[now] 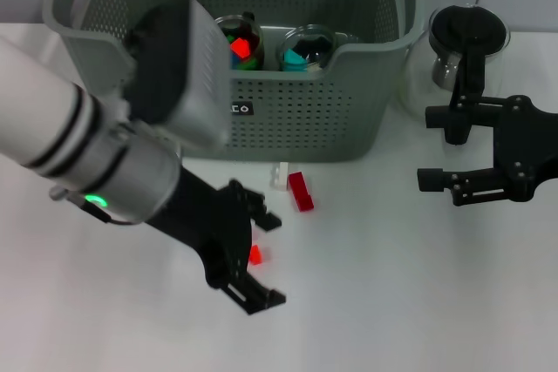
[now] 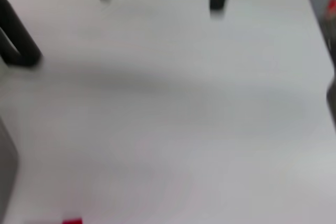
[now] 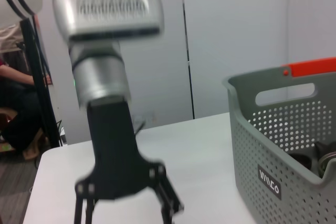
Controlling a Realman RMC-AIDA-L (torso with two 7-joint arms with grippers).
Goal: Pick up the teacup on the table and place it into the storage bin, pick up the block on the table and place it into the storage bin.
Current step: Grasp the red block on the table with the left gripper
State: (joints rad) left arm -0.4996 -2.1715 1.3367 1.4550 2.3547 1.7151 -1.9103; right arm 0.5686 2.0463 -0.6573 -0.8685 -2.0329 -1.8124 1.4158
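Here the left gripper [image 1: 255,254] hangs low over the white table [image 1: 418,302], in front of the storage bin [image 1: 296,119]. Its fingers are spread wide, with a small red block [image 1: 255,255] lying on the table in the gap between them; whether either finger touches the block cannot be told. A longer red block [image 1: 301,191] lies a little farther back, just beside a small white block [image 1: 279,176], both close to the bin's front wall.

The storage bin stands at the back of the table, its black label facing forward. Inside it sit two glass teacups: one [image 1: 241,41] holds red, green and blue pieces, the other [image 1: 307,48] holds something teal.

The right gripper [image 1: 436,147] hovers off to the right, well apart from the blocks, fingers open and empty. Behind it, beside the bin, stands a glass pot [image 1: 466,45] with a black lid and handle.

The right wrist view shows the left gripper [image 3: 126,208] from across the table, fingers parted, with the bin [image 3: 278,145] to one side. The left wrist view shows bare table and a sliver of red at its edge.
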